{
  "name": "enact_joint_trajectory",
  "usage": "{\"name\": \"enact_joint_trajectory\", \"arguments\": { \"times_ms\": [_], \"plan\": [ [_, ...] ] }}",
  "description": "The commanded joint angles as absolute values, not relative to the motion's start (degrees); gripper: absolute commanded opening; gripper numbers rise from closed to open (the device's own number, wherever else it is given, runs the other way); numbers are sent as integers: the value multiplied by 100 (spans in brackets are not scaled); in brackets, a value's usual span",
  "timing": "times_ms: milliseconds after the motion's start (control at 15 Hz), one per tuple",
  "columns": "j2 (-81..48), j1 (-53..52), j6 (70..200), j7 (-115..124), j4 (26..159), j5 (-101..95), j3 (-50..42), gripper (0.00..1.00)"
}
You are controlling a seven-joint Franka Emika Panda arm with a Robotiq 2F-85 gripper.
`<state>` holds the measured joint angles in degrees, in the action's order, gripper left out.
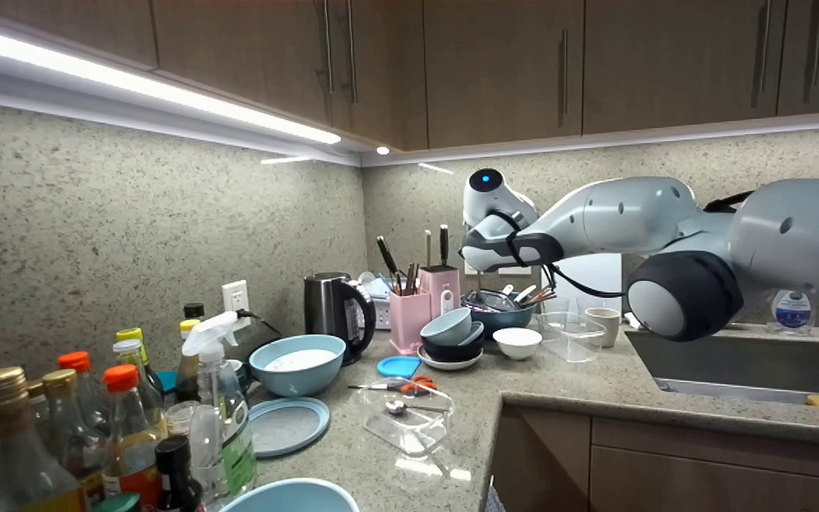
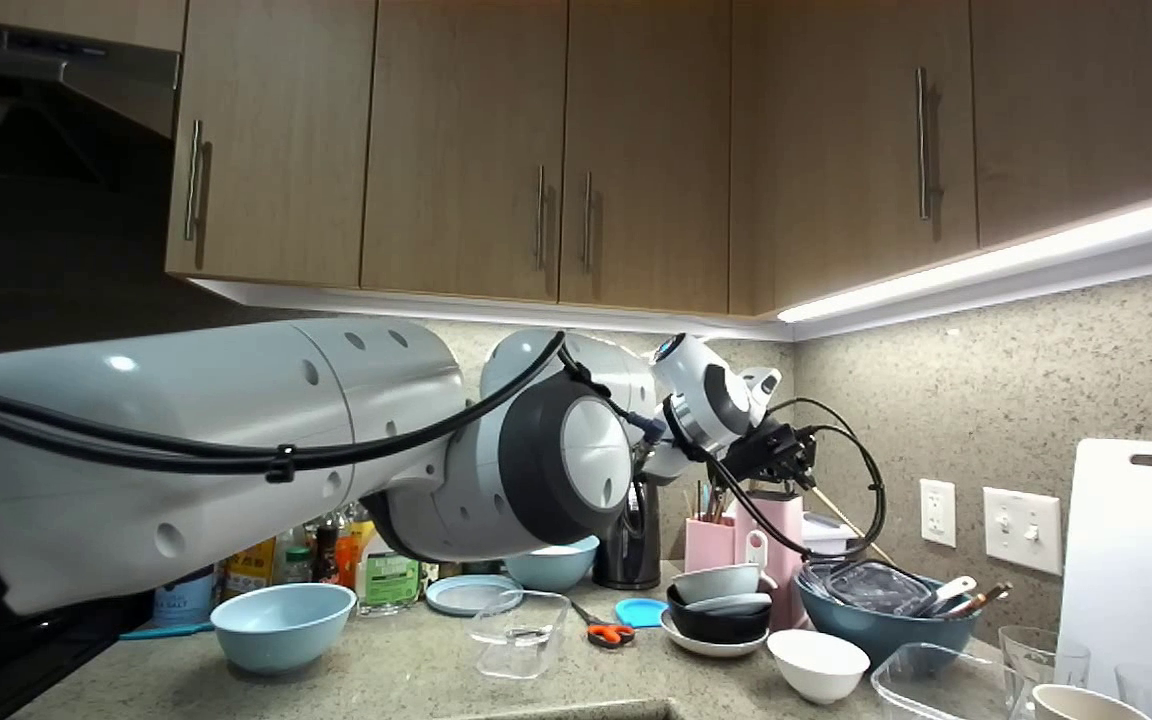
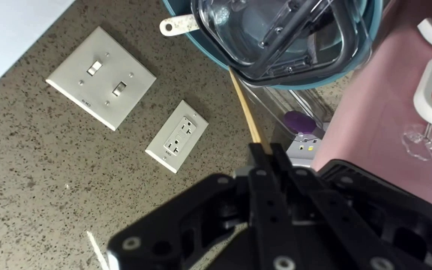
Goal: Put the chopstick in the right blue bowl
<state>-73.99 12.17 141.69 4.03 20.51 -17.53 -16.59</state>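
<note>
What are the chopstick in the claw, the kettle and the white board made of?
The chopstick is probably bamboo or wood, matte: tan with faint lengthwise streaks. The kettle looks like dark, shiny metal, given its vertical highlights. The white board seems smooth plastic, evenly white without visible grain.

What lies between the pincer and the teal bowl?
A wooden chopstick, gripped by the pincer; in the wrist view it runs toward the teal bowl, though whether it touches is unclear.

The jaws hide 1 end of the chopstick (image 3: 245,106).
</note>
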Motion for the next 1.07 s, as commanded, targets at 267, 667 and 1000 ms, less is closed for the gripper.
{"name": "enact_joint_trajectory", "arguments": {
  "times_ms": [267, 667, 1000],
  "plan": [
    [-7379, 1117, 14264, -782, 2128, -1501, -1221, 2],
    [-7454, 866, 14756, -634, 2050, -1663, -1436, 2],
    [-7484, 588, 14863, -826, 2080, -1818, -1602, 2]
  ]
}}
